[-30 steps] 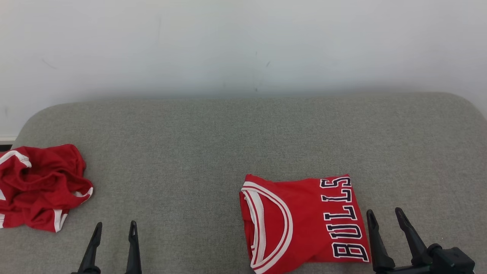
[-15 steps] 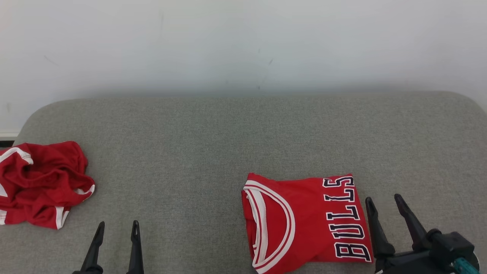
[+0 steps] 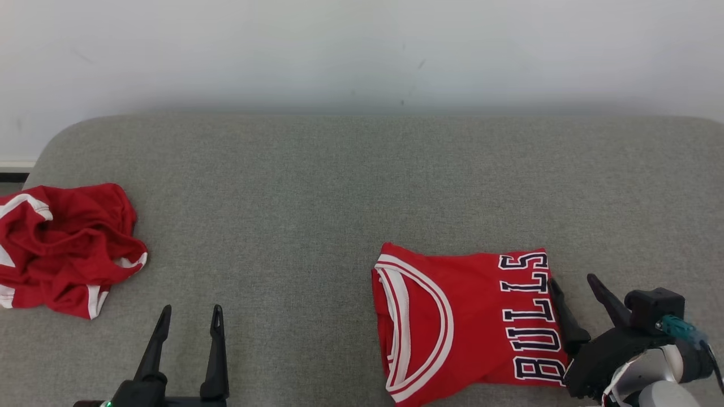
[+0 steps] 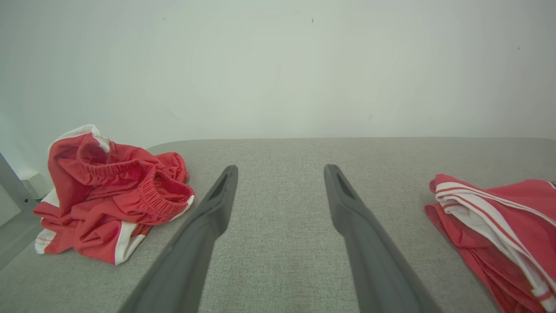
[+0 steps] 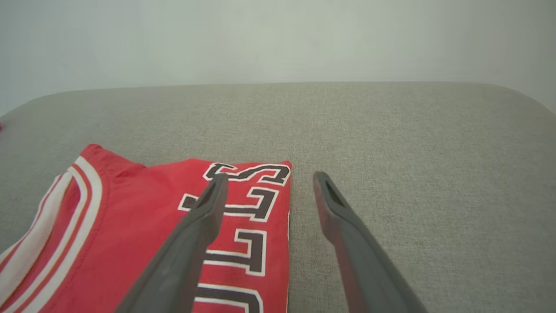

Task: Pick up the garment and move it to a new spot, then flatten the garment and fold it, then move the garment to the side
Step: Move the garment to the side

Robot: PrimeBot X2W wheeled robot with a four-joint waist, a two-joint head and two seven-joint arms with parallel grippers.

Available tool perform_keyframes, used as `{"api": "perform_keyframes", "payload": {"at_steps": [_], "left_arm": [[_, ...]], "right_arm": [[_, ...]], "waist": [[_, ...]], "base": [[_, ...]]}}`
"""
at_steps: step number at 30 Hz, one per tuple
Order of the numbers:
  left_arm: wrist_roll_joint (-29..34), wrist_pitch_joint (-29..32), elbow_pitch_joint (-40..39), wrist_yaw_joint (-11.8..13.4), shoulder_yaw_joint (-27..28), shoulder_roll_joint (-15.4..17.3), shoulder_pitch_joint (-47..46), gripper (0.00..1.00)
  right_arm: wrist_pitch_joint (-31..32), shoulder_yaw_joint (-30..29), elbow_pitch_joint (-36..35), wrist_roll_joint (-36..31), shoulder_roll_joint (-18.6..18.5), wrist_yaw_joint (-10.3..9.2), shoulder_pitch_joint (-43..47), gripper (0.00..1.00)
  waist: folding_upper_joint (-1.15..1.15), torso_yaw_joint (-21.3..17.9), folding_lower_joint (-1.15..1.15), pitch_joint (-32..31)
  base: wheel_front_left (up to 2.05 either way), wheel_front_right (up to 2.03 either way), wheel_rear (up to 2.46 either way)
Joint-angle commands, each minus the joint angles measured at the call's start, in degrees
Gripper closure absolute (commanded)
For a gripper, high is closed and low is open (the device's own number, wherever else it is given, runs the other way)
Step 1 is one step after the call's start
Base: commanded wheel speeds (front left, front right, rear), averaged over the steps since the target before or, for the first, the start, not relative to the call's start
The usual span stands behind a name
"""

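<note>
The garment point(image 3: 486, 305) lies folded at lower right; your right hand point(image 3: 571, 278), wide open and empty, has just advanced astride its edge, likely to slide it aside.

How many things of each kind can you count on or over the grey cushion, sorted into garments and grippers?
Jersey: 1
Shorts: 1
Grippers: 2 (left gripper, right gripper)
Total: 4
</note>
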Motion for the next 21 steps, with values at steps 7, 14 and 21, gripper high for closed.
{"api": "perform_keyframes", "payload": {"at_steps": [7, 14, 21], "left_arm": [[0.1, -0.2, 0.1, 0.1, -0.7, -0.2, -1.9, 0.00], [0.0, -0.2, 0.8, -0.3, -0.5, -0.2, -3.0, 0.00], [-0.2, -0.2, 0.4, -0.1, -0.2, -0.3, -3.3, 0.00]], "right_arm": [[1.0, 1.1, 8.6, 1.4, 0.2, -0.15, -3.0, 0.00], [0.8, 3.3, 16.5, 2.3, 0.9, -0.15, -4.9, 0.00], [0.9, 6.5, 20.6, 5.6, 1.3, -0.15, -7.6, 1.00]], "waist": [[-0.01, 1.3, 0.00, 2.3], [-0.01, 1.6, 0.00, 3.0], [-0.01, 1.6, 0.00, 3.8]], "base": [[0.00, 0.00, 0.00], [0.00, 0.00, 0.00], [0.00, 0.00, 0.00]]}}
